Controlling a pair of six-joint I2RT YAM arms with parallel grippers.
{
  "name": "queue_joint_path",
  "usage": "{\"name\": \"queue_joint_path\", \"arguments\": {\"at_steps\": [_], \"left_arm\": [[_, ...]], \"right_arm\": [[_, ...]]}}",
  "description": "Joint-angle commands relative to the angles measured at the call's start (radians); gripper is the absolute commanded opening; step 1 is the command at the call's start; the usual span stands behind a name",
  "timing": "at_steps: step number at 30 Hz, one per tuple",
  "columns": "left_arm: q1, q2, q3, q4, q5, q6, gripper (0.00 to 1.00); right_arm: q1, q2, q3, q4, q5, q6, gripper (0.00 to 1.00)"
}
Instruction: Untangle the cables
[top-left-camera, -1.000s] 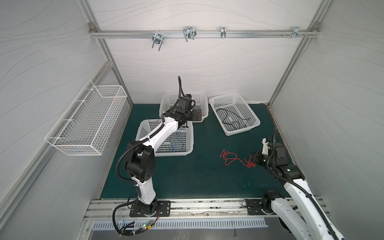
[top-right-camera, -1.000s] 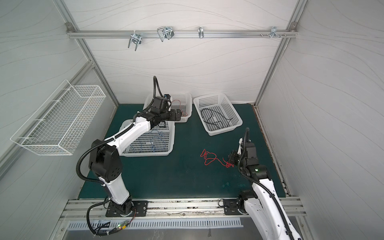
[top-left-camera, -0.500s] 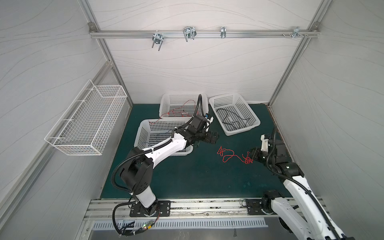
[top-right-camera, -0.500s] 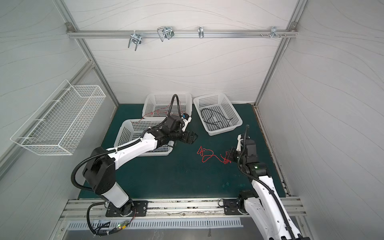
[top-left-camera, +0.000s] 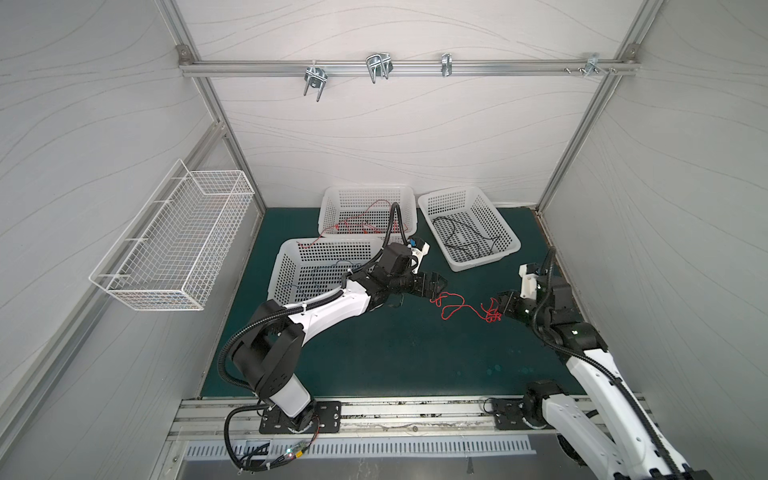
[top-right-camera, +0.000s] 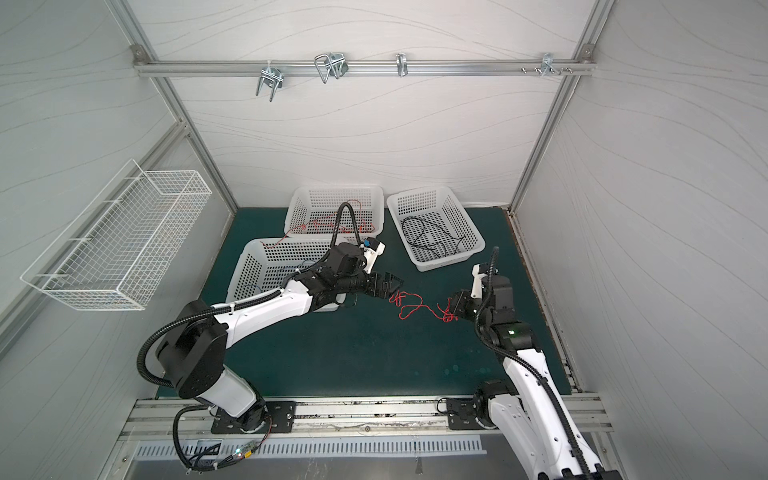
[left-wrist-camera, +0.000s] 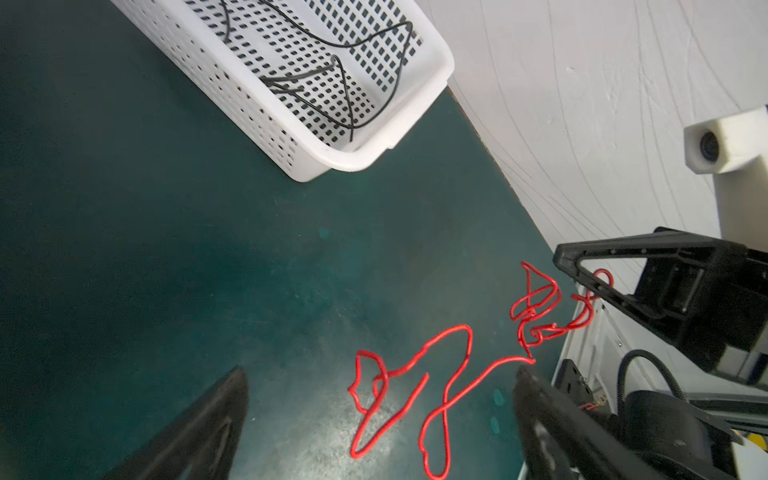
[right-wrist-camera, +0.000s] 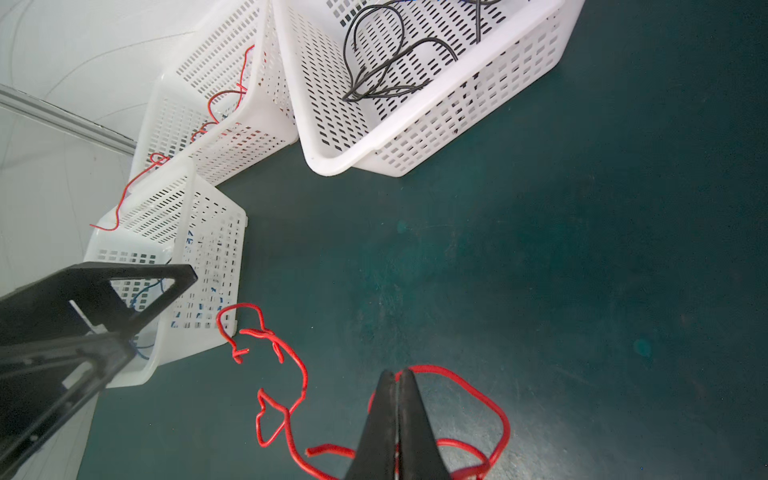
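A thin, tangled red cable (right-wrist-camera: 305, 378) lies mid-way across the dark green tabletop (top-left-camera: 395, 353). At its 3 o'clock end the right gripper (right-wrist-camera: 397, 374) pinches it in closed jaws. At 9 o'clock the left gripper (left-wrist-camera: 378, 370) spreads its jaws wide over it. Beyond, at 1 o'clock, a white perforated plastic basket (right-wrist-camera: 328, 164) holds black cables (right-wrist-camera: 365, 94).

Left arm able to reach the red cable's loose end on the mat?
Probably yes: the left gripper hangs open right at that end of the red cable, bare mat around it; the right gripper pinches the far end.
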Motion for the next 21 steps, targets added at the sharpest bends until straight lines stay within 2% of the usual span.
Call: {"name": "queue_joint_path", "arguments": {"at_steps": [1, 10, 12, 15, 21], "left_arm": [[-0.036, 0.004, 0.027, 0.045, 0.02, -0.016, 0.97], [-0.084, 0.056, 0.048, 0.03, -0.001, -0.044, 0.86], [-0.09, 0.059, 0.043, 0.034, -0.006, -0.043, 0.81], [-0.096, 0.062, 0.041, 0.031, -0.011, -0.042, 0.66], [-0.099, 0.064, 0.037, 0.027, -0.014, -0.046, 0.19]], "right_arm": [[-0.006, -0.013, 0.043, 0.033, -0.041, 0.003, 0.0], [-0.023, 0.007, 0.054, 0.07, -0.091, 0.012, 0.0], [-0.025, 0.008, 0.056, 0.075, -0.095, 0.013, 0.0], [-0.026, 0.003, 0.057, 0.079, -0.096, 0.016, 0.0], [-0.033, 0.005, 0.059, 0.072, -0.081, 0.016, 0.0]]}}
